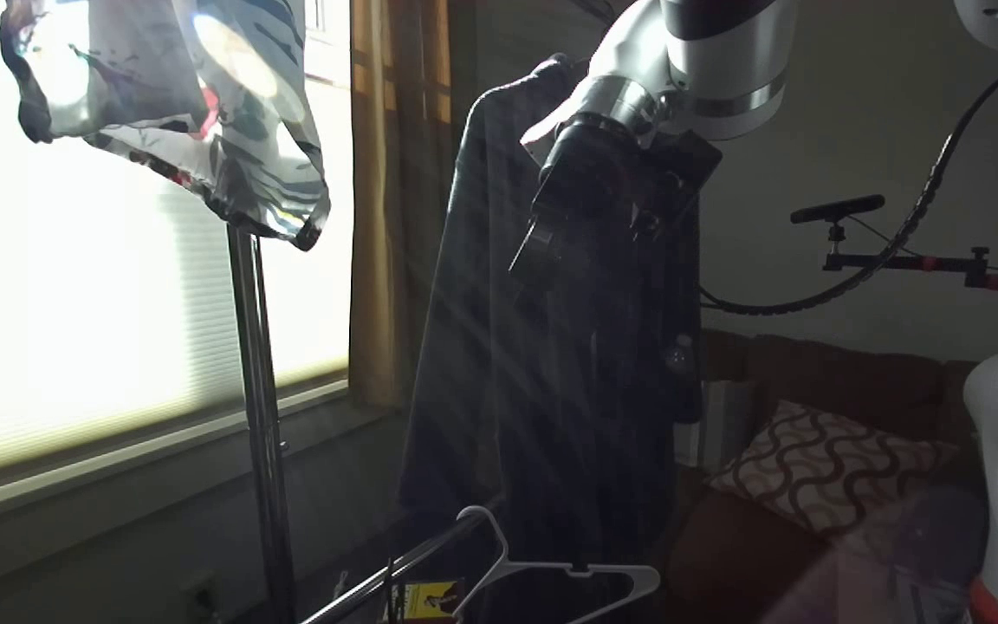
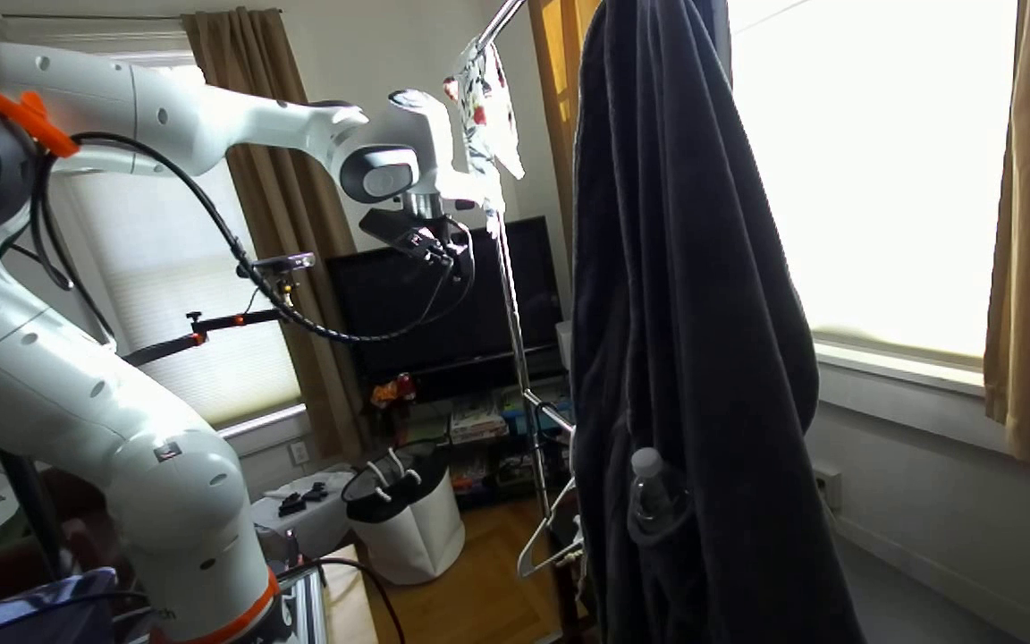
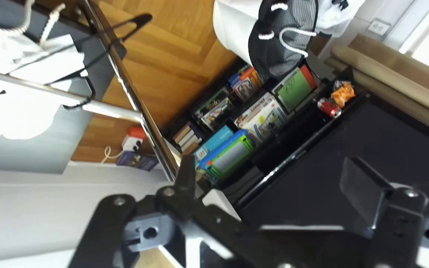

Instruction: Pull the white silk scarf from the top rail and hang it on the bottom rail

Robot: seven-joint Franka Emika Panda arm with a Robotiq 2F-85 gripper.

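Note:
The white scarf [image 1: 265,147] with a dark and red pattern hangs high at the upper left in an exterior view. In an exterior view, the scarf [image 2: 488,112] drapes over the sloping chrome top rail [image 2: 502,18]. The bottom rail [image 1: 412,557] runs low on the rack and also shows in the wrist view [image 3: 24,83]. My gripper [image 3: 270,167] is open, with nothing between its fingers. In both exterior views it points down, apart from the scarf; it [image 2: 443,255] appears lower than the scarf. The scarf does not show in the wrist view.
A long dark robe [image 2: 685,295] hangs on the rack, with a clear bottle [image 2: 649,492] in its pocket. A white hanger [image 1: 586,569] hangs on the bottom rail. A chrome post [image 1: 261,390] stands below the scarf. A black television [image 3: 348,149] and a white basket [image 2: 417,537] stand behind.

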